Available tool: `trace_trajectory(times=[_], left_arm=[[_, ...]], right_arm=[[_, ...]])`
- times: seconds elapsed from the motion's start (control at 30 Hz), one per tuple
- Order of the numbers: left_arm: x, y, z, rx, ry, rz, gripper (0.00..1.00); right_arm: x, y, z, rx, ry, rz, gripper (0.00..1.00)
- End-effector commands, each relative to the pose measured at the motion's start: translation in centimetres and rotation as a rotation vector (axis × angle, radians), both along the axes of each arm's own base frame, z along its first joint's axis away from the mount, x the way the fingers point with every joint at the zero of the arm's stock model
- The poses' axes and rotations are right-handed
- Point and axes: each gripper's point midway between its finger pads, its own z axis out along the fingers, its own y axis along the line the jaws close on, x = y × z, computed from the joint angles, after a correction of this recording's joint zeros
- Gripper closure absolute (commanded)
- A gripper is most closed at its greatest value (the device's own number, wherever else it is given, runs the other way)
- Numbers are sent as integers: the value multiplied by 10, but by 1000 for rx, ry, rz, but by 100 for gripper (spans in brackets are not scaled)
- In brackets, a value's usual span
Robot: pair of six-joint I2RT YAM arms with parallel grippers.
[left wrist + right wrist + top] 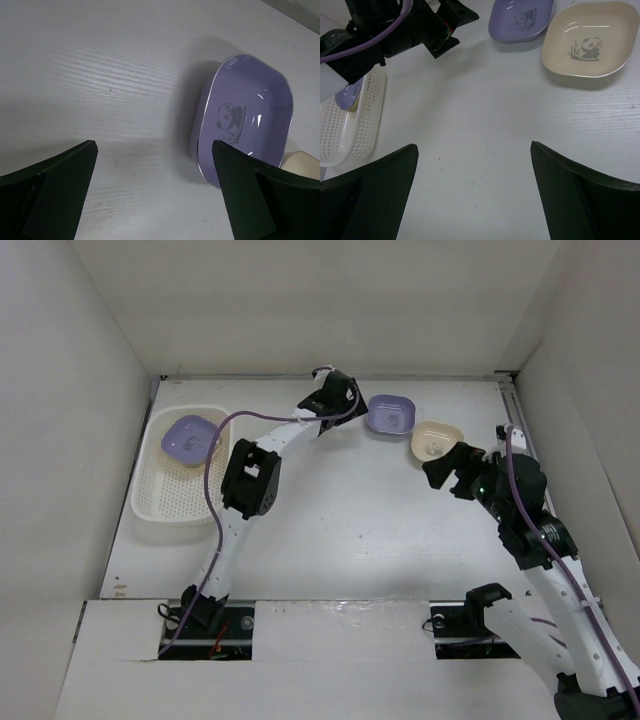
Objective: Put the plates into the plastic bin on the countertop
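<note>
A lavender plate (390,415) and a cream plate (437,442) with panda motifs lie side by side on the white countertop (340,530) at the back right. Another lavender plate (190,440) lies in the far end of the cream-white plastic bin (165,502) on the left. My left gripper (345,405) is open and empty just left of the loose lavender plate (245,120), its right finger at the plate's near edge. My right gripper (442,468) is open and empty above bare counter, just in front of the cream plate (590,42). Another cream plate shows under the lavender plate in the bin.
White walls enclose the counter on the left, back and right. The left arm (395,30) reaches across the back middle, between the bin (350,125) and the loose plates. The cream plate's corner (300,162) touches the lavender plate.
</note>
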Motion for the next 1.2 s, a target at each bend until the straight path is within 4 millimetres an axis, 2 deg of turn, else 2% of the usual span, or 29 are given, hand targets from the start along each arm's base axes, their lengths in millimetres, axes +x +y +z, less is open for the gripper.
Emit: trace_trajectory(times=[0.0,0.07,0.2,0.23,0.3,0.37,0.4,0.43,0.47,0.5,0.57,0.6,0.63,0.73,0.8,0.87,0.9,1.0,1.03,1.1,1.13,1.17], left_arm=[[23,-26,48,-135,-134,-17,0],[30,-34,38,-145,-135,-30,0],[23,-48,21,-146,-109,-52,3],[24,-49,24,-153,-120,-52,3],[21,-54,18,-148,-111,-61,8],[22,-51,4,-116,-78,-46,13],[23,-49,-1,-93,-73,-37,22],[23,-54,-3,-83,-69,-37,26],[18,-51,-14,-56,-28,-36,35],[19,-49,-14,-50,-32,-26,35],[16,-47,-29,-34,-8,-26,47],[16,-47,-29,-34,-8,-26,54],[15,-46,-33,-29,0,-26,58],[10,-45,-43,-17,29,-34,81],[10,-39,-46,6,36,-15,82],[10,-34,-49,27,42,3,94],[9,-31,-43,37,39,15,100],[5,-14,-28,80,36,72,100],[-4,-3,-9,86,33,93,100],[-8,6,24,75,-27,106,100],[-14,27,55,62,-55,124,100],[-17,34,71,47,-71,117,100]], right_arm=[[-5,-4,9,7,-30,-12,0],[-9,-6,10,-2,-28,-9,0],[-12,-7,8,-13,-21,-6,0],[-12,-8,7,-22,-24,-4,0],[-12,-8,7,-22,-24,-4,0],[-13,-6,12,-16,-32,8,0],[-14,-4,12,-13,-31,18,0],[-14,-4,12,-13,-31,18,0],[-14,-4,16,-10,-40,18,0],[-14,-4,16,-10,-40,18,0],[-15,-4,18,-7,-50,18,0],[-17,-5,24,-11,-70,20,0],[-18,-5,22,-13,-62,21,0],[-20,-6,25,-11,-70,20,0],[-21,-6,27,-8,-79,20,0],[-22,-5,31,-3,-88,29,0],[-22,-5,31,-3,-88,29,0],[-22,-5,31,-3,-88,29,0],[-19,-4,26,-6,-77,29,0],[-19,-2,24,-3,-78,38,0],[-19,1,23,2,-79,54,0],[-19,1,23,2,-79,54,0]])
